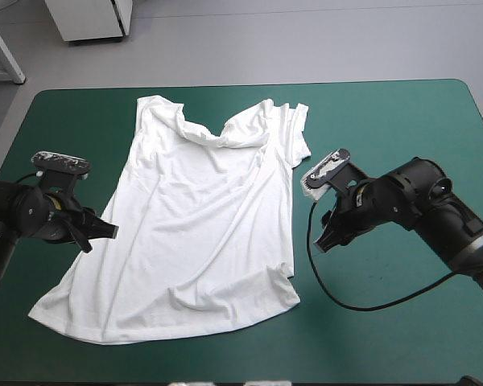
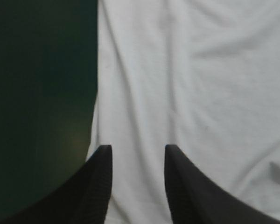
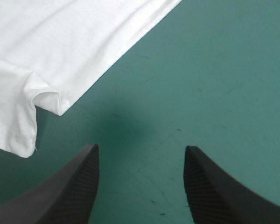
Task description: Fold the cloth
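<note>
White T-shirt (image 1: 201, 233) lying spread flat on teal-green counter (image 1: 386, 121), collar (image 1: 217, 137) toward far edge; left end effector (image 2: 136, 154), released, hovering over its side edge, nearer than right end effector (image 3: 141, 149), also released, beside sleeve (image 3: 14, 116).

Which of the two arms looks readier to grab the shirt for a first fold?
Probably the left: the left claw hangs open over the side edge of the T-shirt. The right claw, also open, is over bare teal-green cover, short of it.
</note>
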`<action>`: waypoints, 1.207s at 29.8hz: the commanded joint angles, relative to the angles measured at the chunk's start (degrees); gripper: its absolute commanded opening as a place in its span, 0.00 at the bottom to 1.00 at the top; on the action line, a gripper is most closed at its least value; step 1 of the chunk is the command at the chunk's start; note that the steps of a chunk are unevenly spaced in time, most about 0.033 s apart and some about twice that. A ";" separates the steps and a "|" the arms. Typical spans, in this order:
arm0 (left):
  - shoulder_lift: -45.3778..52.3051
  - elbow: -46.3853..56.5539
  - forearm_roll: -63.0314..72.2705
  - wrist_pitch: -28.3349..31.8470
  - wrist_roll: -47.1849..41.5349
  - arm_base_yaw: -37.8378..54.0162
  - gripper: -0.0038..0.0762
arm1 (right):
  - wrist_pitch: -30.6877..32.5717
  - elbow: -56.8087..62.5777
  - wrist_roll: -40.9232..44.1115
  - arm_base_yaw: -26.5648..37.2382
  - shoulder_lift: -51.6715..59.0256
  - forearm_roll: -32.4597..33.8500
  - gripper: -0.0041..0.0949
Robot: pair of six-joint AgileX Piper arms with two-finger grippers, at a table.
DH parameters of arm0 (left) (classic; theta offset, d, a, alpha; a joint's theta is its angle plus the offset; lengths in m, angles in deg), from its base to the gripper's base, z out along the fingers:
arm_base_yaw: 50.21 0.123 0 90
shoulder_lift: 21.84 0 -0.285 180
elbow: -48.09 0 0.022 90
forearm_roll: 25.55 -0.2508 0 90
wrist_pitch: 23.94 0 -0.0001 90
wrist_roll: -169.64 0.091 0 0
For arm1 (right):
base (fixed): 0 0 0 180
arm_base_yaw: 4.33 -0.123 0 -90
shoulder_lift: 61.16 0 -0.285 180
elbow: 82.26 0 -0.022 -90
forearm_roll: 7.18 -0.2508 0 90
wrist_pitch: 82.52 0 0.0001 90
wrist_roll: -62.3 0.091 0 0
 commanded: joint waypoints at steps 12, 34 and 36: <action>8.82 20.62 -7.03 -2.82 -2.96 10.79 0.47 | -0.34 -1.99 2.57 -4.03 -1.03 -2.10 0.60; 4.01 19.32 -3.56 4.22 -14.68 13.36 0.40 | -0.44 -1.99 2.83 -5.84 -0.93 -4.84 0.60; 2.32 17.67 -1.91 5.80 -14.56 13.36 0.40 | -0.44 -1.99 2.83 -6.62 -0.93 -4.84 0.60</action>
